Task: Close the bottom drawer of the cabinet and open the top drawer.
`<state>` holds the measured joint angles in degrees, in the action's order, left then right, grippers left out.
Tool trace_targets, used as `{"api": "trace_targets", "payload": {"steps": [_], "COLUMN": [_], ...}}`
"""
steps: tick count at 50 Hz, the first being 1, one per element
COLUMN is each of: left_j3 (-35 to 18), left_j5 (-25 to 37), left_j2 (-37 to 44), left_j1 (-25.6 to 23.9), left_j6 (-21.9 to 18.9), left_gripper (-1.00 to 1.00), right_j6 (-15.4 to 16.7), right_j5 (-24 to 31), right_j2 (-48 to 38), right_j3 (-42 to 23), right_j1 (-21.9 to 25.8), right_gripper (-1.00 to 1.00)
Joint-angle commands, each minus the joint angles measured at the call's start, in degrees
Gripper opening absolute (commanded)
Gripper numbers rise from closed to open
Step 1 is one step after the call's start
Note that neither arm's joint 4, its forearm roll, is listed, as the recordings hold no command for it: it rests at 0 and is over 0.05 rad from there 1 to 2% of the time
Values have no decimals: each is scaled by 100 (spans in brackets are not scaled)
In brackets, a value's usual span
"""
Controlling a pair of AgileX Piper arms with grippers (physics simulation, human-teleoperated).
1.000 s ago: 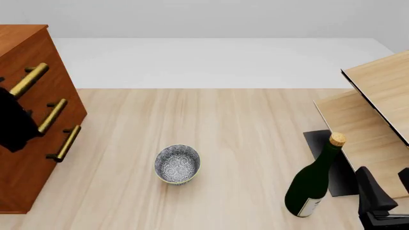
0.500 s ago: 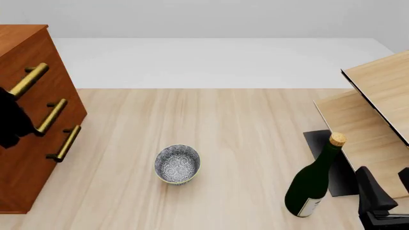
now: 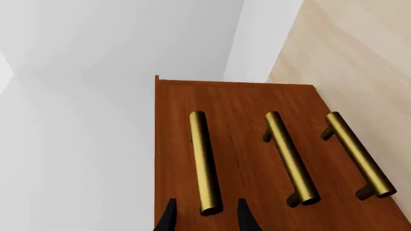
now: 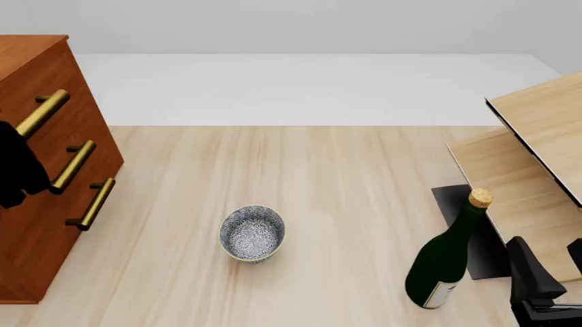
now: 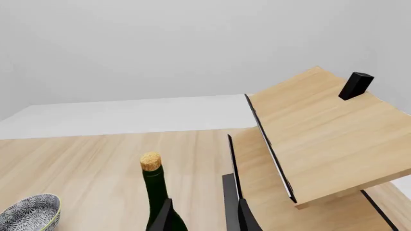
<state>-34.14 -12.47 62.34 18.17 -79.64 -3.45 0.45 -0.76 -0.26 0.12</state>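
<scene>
**Left end effector lined up on top drawer handle, not clamped**

While all three drawer fronts sit flush in the front view, the cabinet point(image 4: 50, 170) stands at the table's point(image 4: 318, 191) left edge. Left end effector point(image 4: 16, 170) is a dark shape over the cabinet face, at the near end of the top drawer point(image 4: 50, 88) handle; jaw state not readable here. Bottom drawer point(image 4: 78, 225) is lowest. Patterned bowl point(image 4: 252, 233) sits mid-table, green bottle point(image 4: 448, 255) near right, beside the pale rack point(image 4: 536, 157). Right end effector point(image 4: 546, 283) is low at the right edge.

Left wrist: left end effector point(image 3: 204, 216) fingers apart, straddling the end of the top handle point(image 3: 204, 161), contact unclear.

Right wrist: right end effector point(image 5: 204, 216) fingers apart, holding nothing; bottle point(image 5: 154, 187) and rack point(image 5: 321, 134) ahead.
</scene>
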Motion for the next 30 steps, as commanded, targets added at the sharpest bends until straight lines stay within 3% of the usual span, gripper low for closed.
{"api": "trace_targets", "payload": {"steps": [1, 2, 30], "left_j3": [-111, -106, -175], "left_j5": [-156, -182, -208], "left_j2": [211, 193, 149], "left_j1": [147, 139, -109], "left_j6": [-28, -37, -77], "left_gripper": [100, -100, -100], "right_j6": [-7, -8, -22], "right_j5": [-1, 2, -2], "right_j2": [-2, 1, -7], "right_j3": [0, 0, -3], "right_j1": [-9, -9, -21], "right_gripper": [100, 100, 100]}}
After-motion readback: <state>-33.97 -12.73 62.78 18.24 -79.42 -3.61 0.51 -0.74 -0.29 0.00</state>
